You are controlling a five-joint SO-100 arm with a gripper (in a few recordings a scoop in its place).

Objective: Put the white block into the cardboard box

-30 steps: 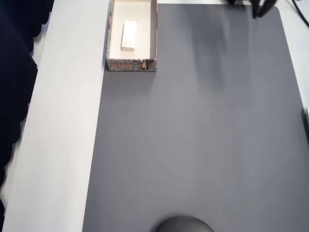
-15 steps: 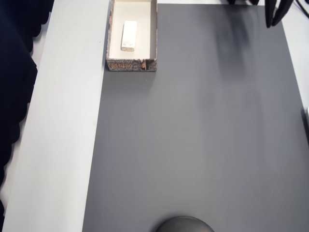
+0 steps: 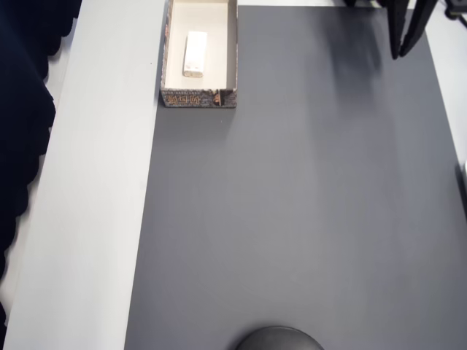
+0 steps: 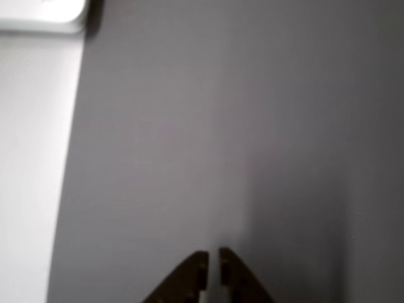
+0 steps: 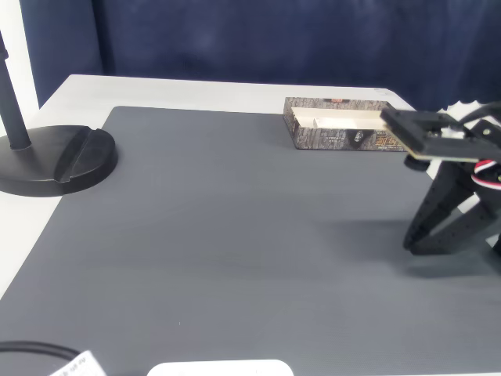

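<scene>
Lying in the cardboard box [image 3: 232, 69], white block [image 3: 194, 53] sits well apart from claw [image 3: 403, 49].

White block [image 3: 195, 53]; box [image 3: 198, 98] print brownish, perhaps.

I am working in what is looking like a lab or test bench: a white worktop [image 5: 196, 90] is carrying a dark grey mat [image 5: 235, 235], a black stand base [image 5: 55, 160] is sitting beside it, and a dark blue curtain [image 5: 258, 39] is hanging behind.
</scene>
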